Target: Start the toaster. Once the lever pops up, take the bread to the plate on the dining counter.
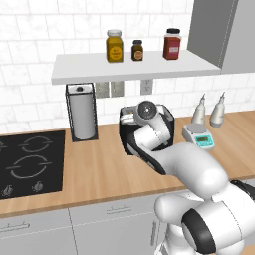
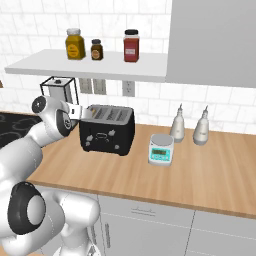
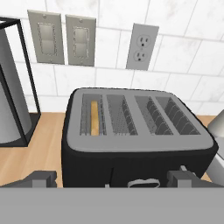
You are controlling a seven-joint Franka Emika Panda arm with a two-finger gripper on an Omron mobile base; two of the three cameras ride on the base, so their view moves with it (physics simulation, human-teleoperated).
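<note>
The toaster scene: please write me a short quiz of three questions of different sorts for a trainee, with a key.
1. True or false: the bread already lies on a plate.
2. In the hand view, which slot of the toaster holds the bread? A) the leftmost B) the rightmost C) none
3. Fill in: on the counter, the small white thing standing just right of the toaster is a kitchen ____.

Key:
1. False. It stands inside the toaster.
2. A. A tan slice shows in the leftmost slot; the other slots look empty.
3. Scale. It stands between the toaster and the two white bottles.
</note>
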